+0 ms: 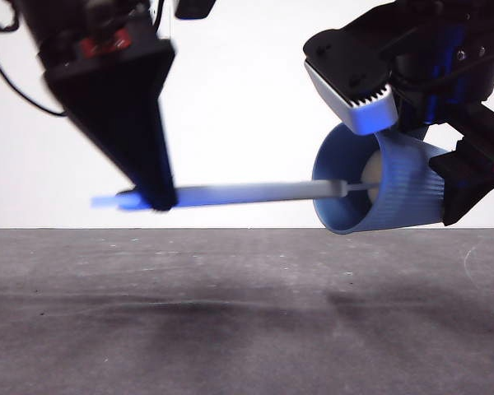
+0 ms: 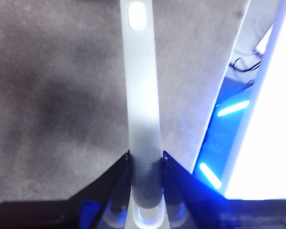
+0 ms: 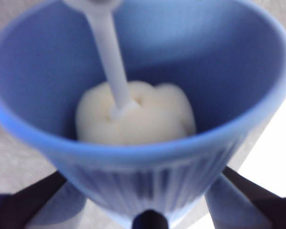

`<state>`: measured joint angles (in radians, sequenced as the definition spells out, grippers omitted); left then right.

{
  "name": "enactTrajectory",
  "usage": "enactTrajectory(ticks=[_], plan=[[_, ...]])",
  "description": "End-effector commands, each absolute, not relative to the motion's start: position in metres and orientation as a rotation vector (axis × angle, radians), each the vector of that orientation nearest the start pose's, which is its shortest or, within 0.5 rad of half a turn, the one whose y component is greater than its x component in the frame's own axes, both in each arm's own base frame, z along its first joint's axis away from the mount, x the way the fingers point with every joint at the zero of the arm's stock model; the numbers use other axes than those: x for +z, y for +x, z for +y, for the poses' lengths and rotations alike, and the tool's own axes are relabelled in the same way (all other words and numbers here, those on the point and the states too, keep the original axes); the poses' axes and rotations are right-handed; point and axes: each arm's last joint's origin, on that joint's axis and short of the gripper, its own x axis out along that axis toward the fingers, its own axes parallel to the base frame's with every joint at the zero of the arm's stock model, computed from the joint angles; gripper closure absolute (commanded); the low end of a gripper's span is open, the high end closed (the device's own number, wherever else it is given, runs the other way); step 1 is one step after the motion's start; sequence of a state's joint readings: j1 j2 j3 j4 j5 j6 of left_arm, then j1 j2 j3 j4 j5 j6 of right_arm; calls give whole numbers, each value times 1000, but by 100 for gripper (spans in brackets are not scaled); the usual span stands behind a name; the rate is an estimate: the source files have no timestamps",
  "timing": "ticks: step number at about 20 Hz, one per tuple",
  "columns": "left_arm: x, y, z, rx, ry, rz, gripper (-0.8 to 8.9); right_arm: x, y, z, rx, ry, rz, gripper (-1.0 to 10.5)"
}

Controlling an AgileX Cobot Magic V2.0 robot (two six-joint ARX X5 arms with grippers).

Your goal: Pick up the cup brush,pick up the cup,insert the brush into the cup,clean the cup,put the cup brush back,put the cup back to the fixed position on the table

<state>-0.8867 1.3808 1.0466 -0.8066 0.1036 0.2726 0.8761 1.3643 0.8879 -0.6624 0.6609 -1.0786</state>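
My right gripper (image 1: pixel 420 164) is shut on the blue ribbed cup (image 1: pixel 379 185) and holds it on its side above the table (image 1: pixel 247 313), mouth facing left. My left gripper (image 1: pixel 152 197) is shut on the cup brush (image 1: pixel 255 192) near its looped end and holds it level. The brush's cream sponge head (image 3: pixel 136 112) sits deep inside the cup (image 3: pixel 143 95). In the left wrist view the pale handle (image 2: pixel 143 95) runs away from my jaws (image 2: pixel 146 164). The right wrist view shows my own jaws low on both sides of the cup.
The dark grey table lies below both arms, with faint shadows under them. A white wall stands behind. A bright blue-lit edge (image 2: pixel 229 138) shows beside the table in the left wrist view.
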Motion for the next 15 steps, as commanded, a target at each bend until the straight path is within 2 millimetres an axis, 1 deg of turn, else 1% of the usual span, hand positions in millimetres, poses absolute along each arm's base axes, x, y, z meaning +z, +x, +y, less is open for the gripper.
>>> enactTrajectory(ticks=[1, 2, 4, 7, 8, 9, 12, 15], plan=[[271, 170, -219, -1068, 621, 886, 822, 219, 169, 189, 705, -1803, 634, 964], [277, 172, -221, -1069, 615, 867, 822, 219, 167, 191, 709, -1805, 622, 964], [282, 170, -219, -1056, 634, 904, 822, 219, 165, 192, 667, -1819, 626, 964], [275, 167, -202, -947, 746, 1058, 821, 219, 165, 190, 627, -1836, 640, 964], [273, 164, -196, -942, 775, 1122, 821, 219, 165, 190, 623, -1827, 642, 964], [275, 160, -192, -942, 786, 1146, 821, 219, 165, 190, 620, -1816, 644, 964], [293, 146, -175, -938, 770, 1125, 821, 219, 165, 190, 619, -1811, 646, 964], [305, 132, -158, -936, 775, 1131, 821, 219, 166, 190, 622, -1807, 644, 964]])
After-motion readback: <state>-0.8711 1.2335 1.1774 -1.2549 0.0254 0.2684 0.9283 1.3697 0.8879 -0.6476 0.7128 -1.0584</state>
